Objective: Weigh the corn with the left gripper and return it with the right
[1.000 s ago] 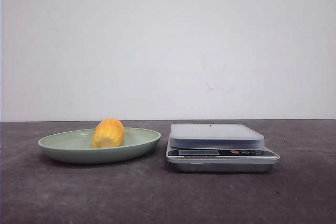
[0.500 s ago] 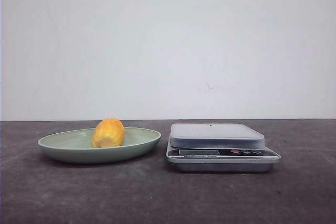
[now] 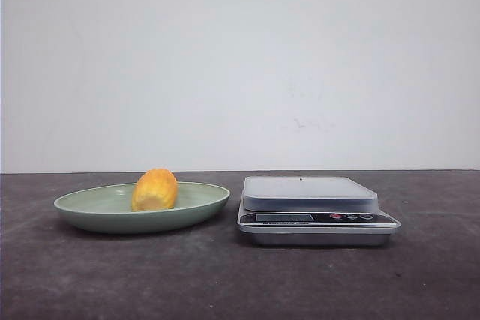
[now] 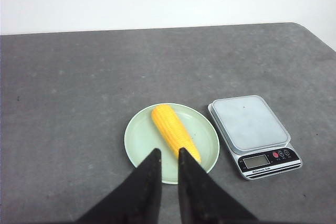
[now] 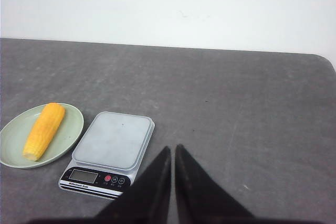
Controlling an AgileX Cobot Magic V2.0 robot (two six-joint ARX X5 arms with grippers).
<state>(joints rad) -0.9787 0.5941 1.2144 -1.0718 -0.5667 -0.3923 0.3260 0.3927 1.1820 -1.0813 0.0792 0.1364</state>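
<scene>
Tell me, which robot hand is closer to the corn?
The left. The left gripper hangs high over the table, short of the corn on the plate. The right gripper hangs beyond the scale, on the side away from the corn.

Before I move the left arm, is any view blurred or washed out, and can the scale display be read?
Front view: even light, soft shadows under the plate and scale, corn slightly soft, display too small to read. Left wrist view: sharp, corn clear, left claw dark but distinct, display digits unreadable. Right wrist view: no glare, right claw in silhouette.
</scene>
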